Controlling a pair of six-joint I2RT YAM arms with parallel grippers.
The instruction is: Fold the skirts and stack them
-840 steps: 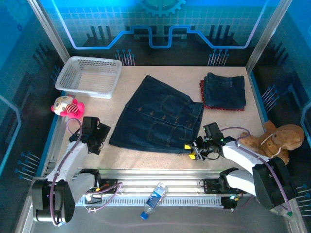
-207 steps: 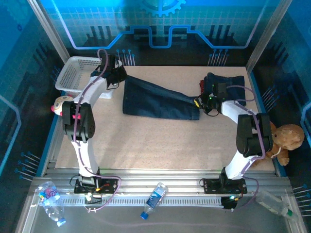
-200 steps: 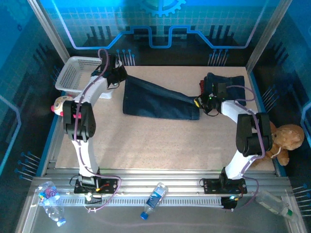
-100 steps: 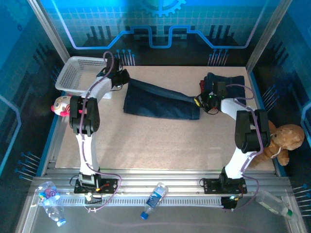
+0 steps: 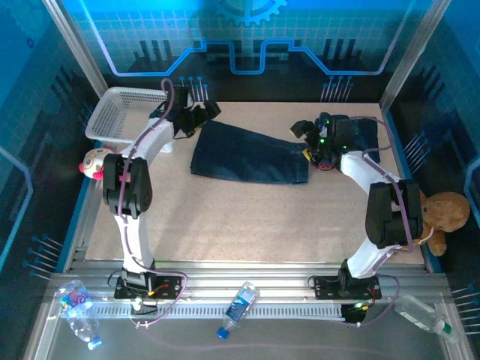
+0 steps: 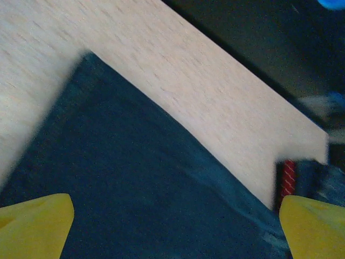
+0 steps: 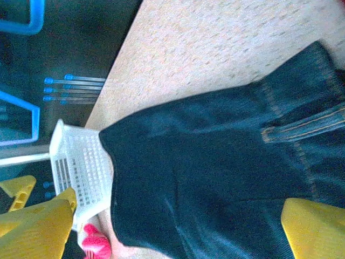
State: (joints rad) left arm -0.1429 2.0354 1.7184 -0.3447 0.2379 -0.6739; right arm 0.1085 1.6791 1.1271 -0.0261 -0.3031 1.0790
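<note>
Our left gripper (image 5: 201, 116) and right gripper (image 5: 304, 141) stand wide open and empty at either end of the folded skirt (image 5: 247, 154) on the speckled beige table (image 5: 247, 217); blue-lit walls (image 5: 247, 30) surround us.

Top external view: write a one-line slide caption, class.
Left fingers and right fingers open at the folded denim skirt's far corners, stacked skirts alongside.

No text, brand or number can be read; the blue label on the plastic bottle (image 5: 238, 307) in the top view is too small
</note>
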